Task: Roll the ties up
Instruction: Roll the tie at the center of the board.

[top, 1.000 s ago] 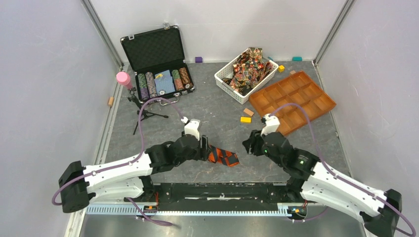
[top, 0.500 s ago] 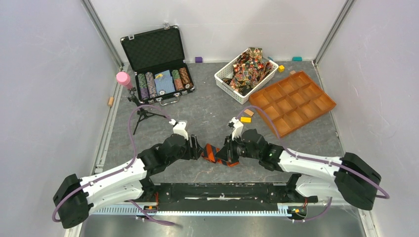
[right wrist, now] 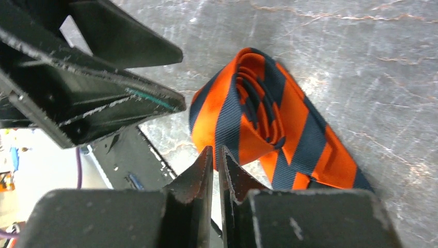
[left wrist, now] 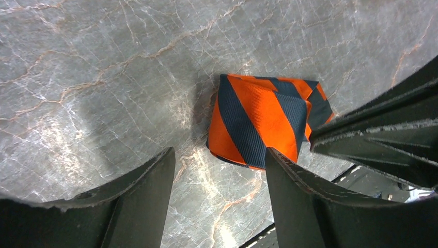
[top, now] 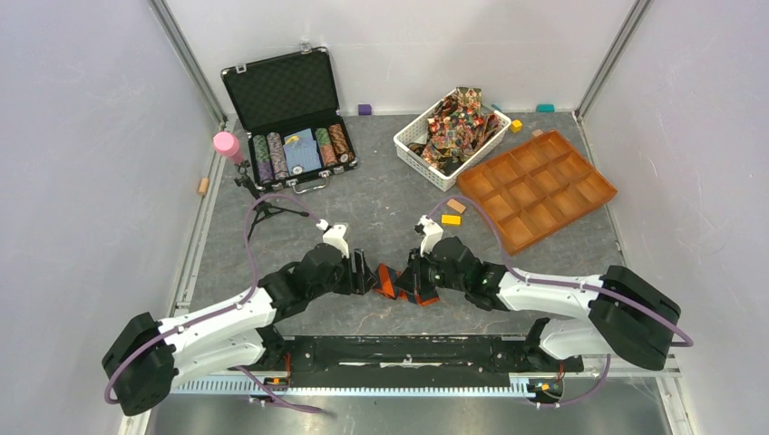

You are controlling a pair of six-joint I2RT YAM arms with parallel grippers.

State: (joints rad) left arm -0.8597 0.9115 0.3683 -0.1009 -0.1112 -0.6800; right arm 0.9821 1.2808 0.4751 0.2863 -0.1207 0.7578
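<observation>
An orange-and-dark striped tie [top: 392,282] lies partly rolled on the grey table between my two grippers. In the right wrist view its coiled end [right wrist: 258,116] faces me, with a flat tail running off to the lower right. My right gripper [right wrist: 214,151] has its jaws almost together, just over the roll's near edge. My left gripper [left wrist: 219,152] stands open just short of the tie [left wrist: 258,124], its right finger [left wrist: 289,181] at the fabric's edge. In the top view the left gripper [top: 363,272] and right gripper [top: 413,276] face each other across the roll.
A white basket [top: 410,143] of patterned ties sits at the back, beside an orange compartment tray [top: 535,186]. An open poker-chip case [top: 290,109] stands back left, next to a small tripod with a pink top [top: 228,145]. A yellow block [top: 451,219] lies nearby.
My right arm swung left to the tie and its jaws closed at the roll's edge. The left gripper drew back slightly left, staying open. The tie now looks more bunched.
</observation>
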